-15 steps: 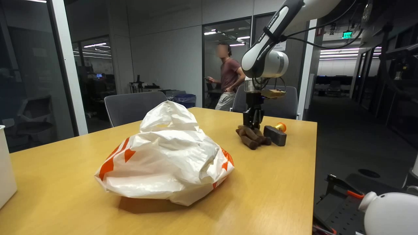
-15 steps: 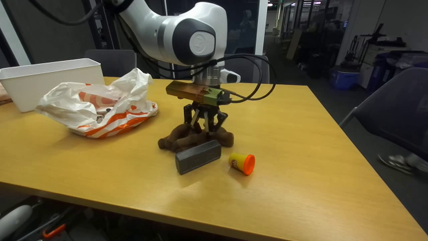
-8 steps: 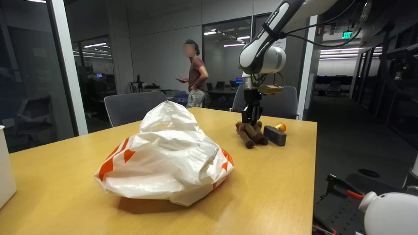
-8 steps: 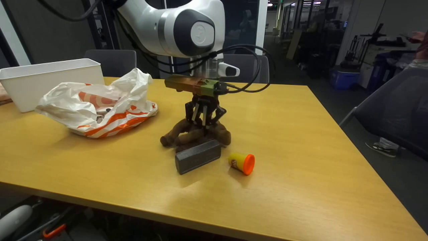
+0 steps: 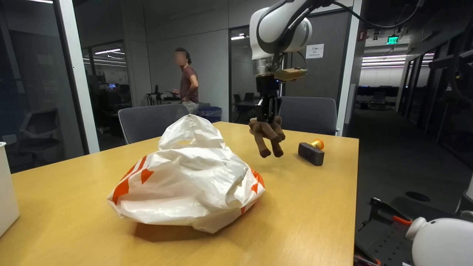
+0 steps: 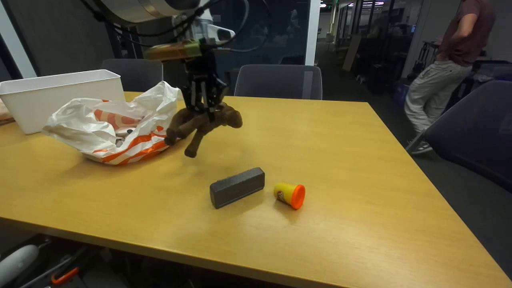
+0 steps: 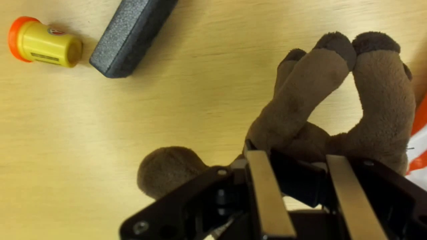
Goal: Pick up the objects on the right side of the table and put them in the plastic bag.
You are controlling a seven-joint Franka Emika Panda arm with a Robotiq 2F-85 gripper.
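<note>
Arm (image 5: 282,33): I'm reaching it over the table (image 6: 340,240), its wrist pointing straight down.
Gripper (image 6: 208,114): its fingers are aiming downward, and its jaws are gripping the toy (image 5: 266,131) by the middle.
Toy: it is dangling in the air, brown limbs hanging down, near the bag (image 5: 192,181); whether it is touching the bag, I can't tell.
Lift: compared with a second ago, the toy is now hanging above the table instead of lying next to the block (image 6: 237,187), and I'm holding it higher and nearer the bag.
Block: it is lying on the table, staying where it was.
Tub (image 6: 289,195): yellow with an orange lid, it is lying on its side just beside the block, also staying put.
Bag: it is sitting on the table; in an exterior view its peak is standing up between its mouth and my gripper.
Bin (image 6: 60,96): it is standing just behind the bag.
Person (image 6: 444,76): beyond the table, they're standing in a different spot than a second ago.
</note>
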